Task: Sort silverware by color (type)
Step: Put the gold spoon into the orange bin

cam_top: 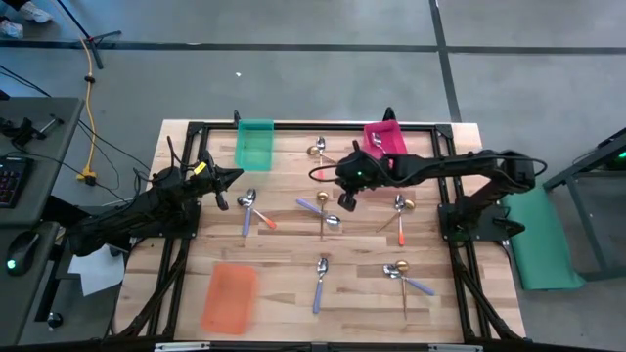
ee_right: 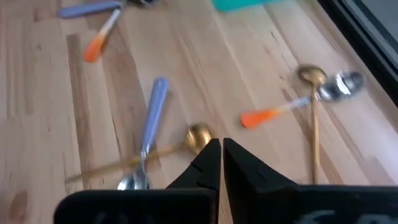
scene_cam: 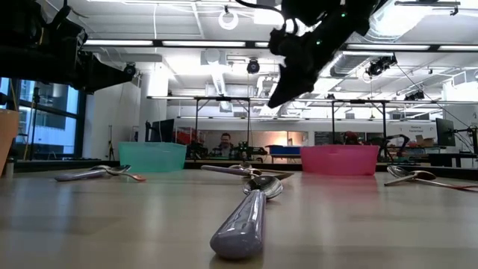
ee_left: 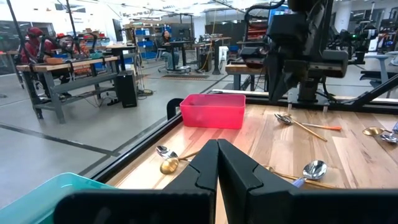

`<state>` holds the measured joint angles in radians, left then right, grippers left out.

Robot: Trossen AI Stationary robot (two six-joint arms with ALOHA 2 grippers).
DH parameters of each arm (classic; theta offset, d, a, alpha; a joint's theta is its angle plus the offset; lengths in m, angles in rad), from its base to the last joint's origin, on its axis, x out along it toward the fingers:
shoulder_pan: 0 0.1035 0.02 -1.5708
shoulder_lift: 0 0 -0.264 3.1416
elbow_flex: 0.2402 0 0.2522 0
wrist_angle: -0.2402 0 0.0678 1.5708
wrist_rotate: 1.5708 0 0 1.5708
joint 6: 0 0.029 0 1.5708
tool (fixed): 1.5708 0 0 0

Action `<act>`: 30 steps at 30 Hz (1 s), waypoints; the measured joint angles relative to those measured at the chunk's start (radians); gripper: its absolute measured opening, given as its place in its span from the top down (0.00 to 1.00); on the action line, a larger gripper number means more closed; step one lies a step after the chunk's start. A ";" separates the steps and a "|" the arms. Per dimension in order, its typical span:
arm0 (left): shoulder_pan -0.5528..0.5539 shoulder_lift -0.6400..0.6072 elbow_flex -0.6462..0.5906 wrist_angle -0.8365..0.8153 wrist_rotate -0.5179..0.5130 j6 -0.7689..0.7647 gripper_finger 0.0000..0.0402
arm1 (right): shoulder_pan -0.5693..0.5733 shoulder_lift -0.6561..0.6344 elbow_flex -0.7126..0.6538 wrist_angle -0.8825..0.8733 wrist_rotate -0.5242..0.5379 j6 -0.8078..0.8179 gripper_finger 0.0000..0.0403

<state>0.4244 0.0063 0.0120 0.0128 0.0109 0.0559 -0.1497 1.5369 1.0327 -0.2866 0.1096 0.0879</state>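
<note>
1. The right gripper (cam_top: 344, 200) hangs above the counter (cam_top: 293, 298) with its jaws pressed together and nothing between them; it sits over the crossed pair of spoons just this side of the pink bin (cam_top: 383, 140)
2. That pair is a gold spoon (ee_right: 146, 153) lying under a lavender-handled spoon (ee_right: 149, 127); I'd say the gold one is the target, since its bowl sits right ahead of the jaw tips
3. To take it cleanly, the jaws need to spread first, then drop astride the gold handle away from where the lavender handle crosses it
4. The rest of the silverware is scattered between the pink bin, the teal bin (cam_top: 255, 144) and the orange bin (cam_top: 230, 298)
5. The left gripper (cam_top: 228, 179) waits beside the teal bin, jaws shut and empty
</note>
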 joint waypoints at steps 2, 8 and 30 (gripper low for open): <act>0.000 0.000 0.000 0.000 0.000 0.000 1.00 | 0.000 0.037 0.000 0.078 -0.014 -0.015 1.00; 0.000 0.000 0.000 0.000 0.000 0.000 1.00 | 0.023 0.194 -0.001 0.346 -0.026 -0.049 1.00; 0.000 0.000 0.000 0.014 0.000 -0.115 1.00 | -0.008 0.296 -0.002 0.691 -0.059 -0.063 1.00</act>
<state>0.4248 0.0063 0.0120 0.0273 0.0113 -0.0589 -0.1572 1.8329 1.0309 0.4044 0.0509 0.0246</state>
